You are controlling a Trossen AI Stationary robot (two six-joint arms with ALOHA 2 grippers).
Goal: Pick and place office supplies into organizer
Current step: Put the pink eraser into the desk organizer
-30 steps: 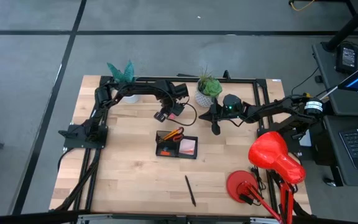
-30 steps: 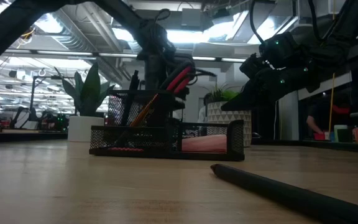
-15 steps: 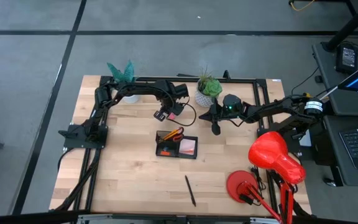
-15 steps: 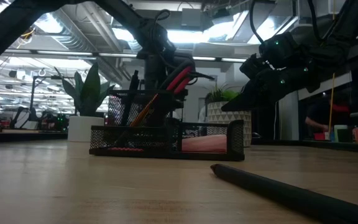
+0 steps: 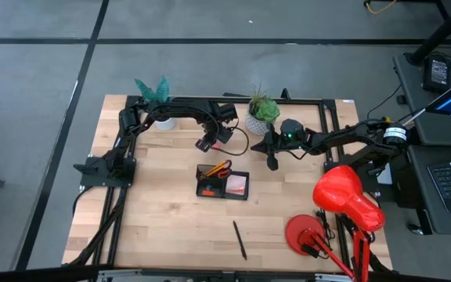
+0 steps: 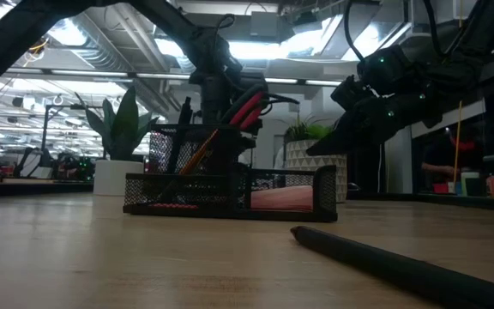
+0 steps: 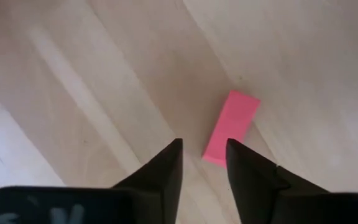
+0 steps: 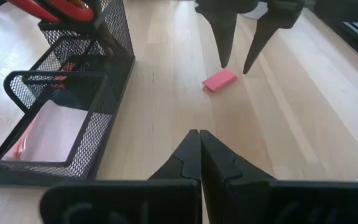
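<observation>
A small pink eraser (image 7: 232, 126) lies flat on the wooden table, beyond the far side of the black mesh organizer (image 5: 223, 182). My left gripper (image 7: 204, 143) points straight down over the eraser's near end, open, its fingertips (image 8: 224, 62) just above the eraser (image 8: 219, 79). The organizer (image 8: 55, 106) holds red-handled scissors (image 5: 220, 168), an orange pencil and pink sticky notes (image 5: 238, 186). A dark pen (image 5: 240, 240) lies on the table nearer the front edge. My right gripper (image 8: 199, 134) hangs shut above the table, to the right of the eraser.
Two potted plants (image 5: 156, 98) (image 5: 261, 112) stand along the far edge. A red desk lamp (image 5: 343, 200) occupies the near right corner. Bare tabletop lies left of and in front of the organizer. In the low view the pen (image 6: 401, 266) lies closest to the camera.
</observation>
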